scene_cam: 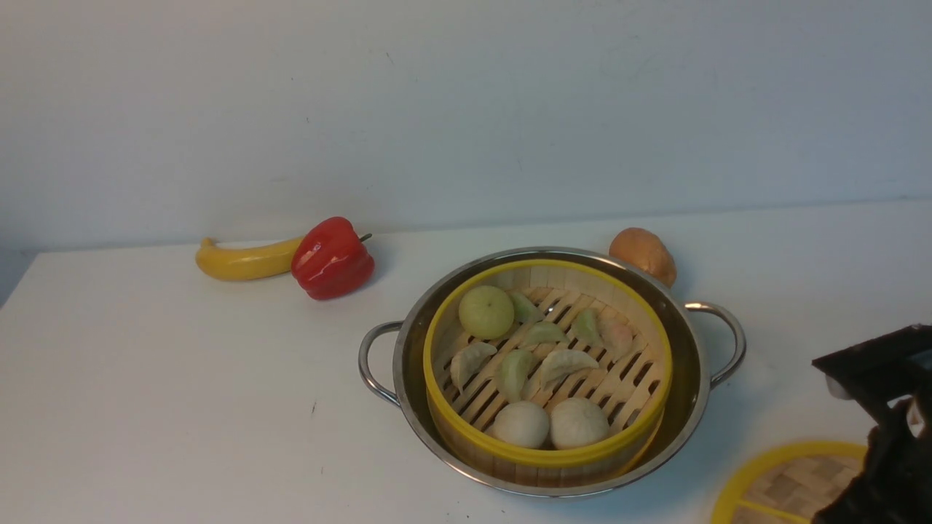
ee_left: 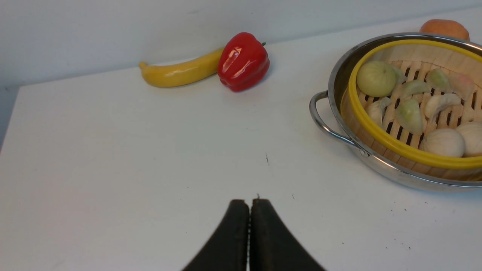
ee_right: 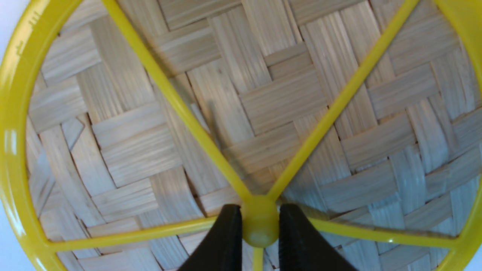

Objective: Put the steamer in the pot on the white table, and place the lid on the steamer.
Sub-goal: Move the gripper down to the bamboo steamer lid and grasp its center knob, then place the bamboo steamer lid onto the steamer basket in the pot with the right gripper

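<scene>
The steamer (scene_cam: 546,364), a yellow-rimmed bamboo basket with dumplings and buns, sits inside the steel pot (scene_cam: 408,342) on the white table (scene_cam: 145,378). Both also show in the left wrist view, the steamer (ee_left: 399,146) within the pot (ee_left: 339,79). The woven lid (scene_cam: 786,484) is being lifted off the table at the front right, partly under my right arm. My right gripper (ee_right: 260,222) is shut on the lid's (ee_right: 263,94) yellow centre knob, one finger on each side. My left gripper (ee_left: 249,205) is shut and empty above bare table, left of the pot.
A yellow banana (scene_cam: 244,260) and a red bell pepper (scene_cam: 331,258) lie at the back left by the wall. A brown bun (scene_cam: 644,255) sits just behind the pot. The pot's looped handles (scene_cam: 371,360) stick out on both sides.
</scene>
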`<state>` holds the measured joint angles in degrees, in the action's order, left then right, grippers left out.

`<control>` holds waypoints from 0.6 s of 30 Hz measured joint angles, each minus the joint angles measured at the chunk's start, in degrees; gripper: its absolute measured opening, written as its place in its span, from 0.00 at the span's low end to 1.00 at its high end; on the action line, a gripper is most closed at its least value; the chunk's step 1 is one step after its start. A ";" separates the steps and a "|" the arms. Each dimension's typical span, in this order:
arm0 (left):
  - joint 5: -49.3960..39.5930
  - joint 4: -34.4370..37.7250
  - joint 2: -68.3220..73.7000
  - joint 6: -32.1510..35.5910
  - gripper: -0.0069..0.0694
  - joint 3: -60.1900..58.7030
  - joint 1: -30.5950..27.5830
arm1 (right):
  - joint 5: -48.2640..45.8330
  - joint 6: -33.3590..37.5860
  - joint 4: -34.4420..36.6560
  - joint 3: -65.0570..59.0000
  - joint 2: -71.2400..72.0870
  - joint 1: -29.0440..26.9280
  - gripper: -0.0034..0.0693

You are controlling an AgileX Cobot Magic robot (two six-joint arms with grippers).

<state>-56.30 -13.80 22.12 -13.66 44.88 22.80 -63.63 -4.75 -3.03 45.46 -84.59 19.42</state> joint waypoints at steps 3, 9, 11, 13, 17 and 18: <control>0.00 0.00 0.00 0.00 0.09 0.00 0.00 | -4.70 0.00 -1.07 2.87 0.00 0.00 0.23; 0.00 0.00 0.00 0.05 0.09 0.00 0.00 | -6.21 -0.06 -3.31 7.60 0.43 0.00 0.23; 0.00 0.00 0.00 0.05 0.10 0.00 0.00 | -6.21 -0.01 -3.51 8.40 1.43 0.00 0.23; 0.00 0.00 0.00 0.05 0.10 0.00 0.00 | -6.33 -0.01 -3.51 8.90 2.44 0.00 0.23; 0.00 0.00 0.00 0.05 0.10 0.00 0.00 | -6.38 0.00 -3.55 9.53 5.75 0.00 0.23; 0.00 0.00 0.00 0.05 0.10 0.00 0.00 | -6.50 0.00 -3.62 9.53 6.47 0.00 0.23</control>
<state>-56.30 -13.80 22.12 -13.62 44.88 22.80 -70.13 -4.75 -6.65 54.99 -78.12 19.42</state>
